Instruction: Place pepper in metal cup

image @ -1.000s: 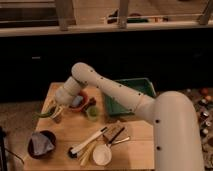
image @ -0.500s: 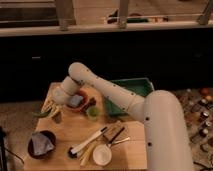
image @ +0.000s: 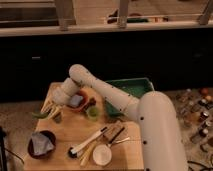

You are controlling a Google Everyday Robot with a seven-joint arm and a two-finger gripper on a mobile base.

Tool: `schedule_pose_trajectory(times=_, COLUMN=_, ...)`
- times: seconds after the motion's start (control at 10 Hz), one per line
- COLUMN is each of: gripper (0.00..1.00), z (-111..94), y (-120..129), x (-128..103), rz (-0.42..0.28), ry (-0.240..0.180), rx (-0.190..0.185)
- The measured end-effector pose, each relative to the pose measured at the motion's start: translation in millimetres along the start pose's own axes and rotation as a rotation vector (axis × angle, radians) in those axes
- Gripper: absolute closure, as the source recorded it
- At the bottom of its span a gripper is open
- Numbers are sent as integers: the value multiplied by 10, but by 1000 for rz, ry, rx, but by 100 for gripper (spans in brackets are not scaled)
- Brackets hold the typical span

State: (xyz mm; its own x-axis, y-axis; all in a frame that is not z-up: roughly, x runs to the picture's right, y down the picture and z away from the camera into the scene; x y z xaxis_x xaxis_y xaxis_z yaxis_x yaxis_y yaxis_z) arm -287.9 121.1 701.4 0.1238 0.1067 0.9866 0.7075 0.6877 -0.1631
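My gripper (image: 51, 107) hangs at the end of the white arm over the left part of the wooden table, just left of the orange bowl (image: 78, 100). The green pepper (image: 39, 115) shows as a slim dark green shape right at the gripper's tip, near the table's left edge. I cannot tell whether it is held or lying on the table. A small dull grey cup (image: 58, 118), the metal cup, stands just right of the pepper, below the gripper.
A small light green cup (image: 92, 113) stands right of the orange bowl. A dark bowl with grey cloth (image: 41, 144) is at the front left. A green tray (image: 131, 89) is at the back right. Utensils (image: 92, 142) and a white round lid (image: 102, 155) lie at the front.
The gripper has swung left and a little down, from beside the orange bowl toward the table's left edge. The green pepper now shows at its tip.
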Motion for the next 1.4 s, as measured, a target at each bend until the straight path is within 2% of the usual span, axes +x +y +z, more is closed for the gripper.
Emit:
schedule_pose_trajectory(times=0.3, gripper=100, z=29, y=11, x=71, rz=25, ry=-20, rx=1)
schedule_pose_trajectory(times=0.8, gripper=100, z=-28, y=-129, x=210, rz=56, ry=-79, rx=51)
schedule_pose_trajectory(times=1.4, gripper=100, z=-28, y=-157, x=313, rz=90, ry=-129, rx=67)
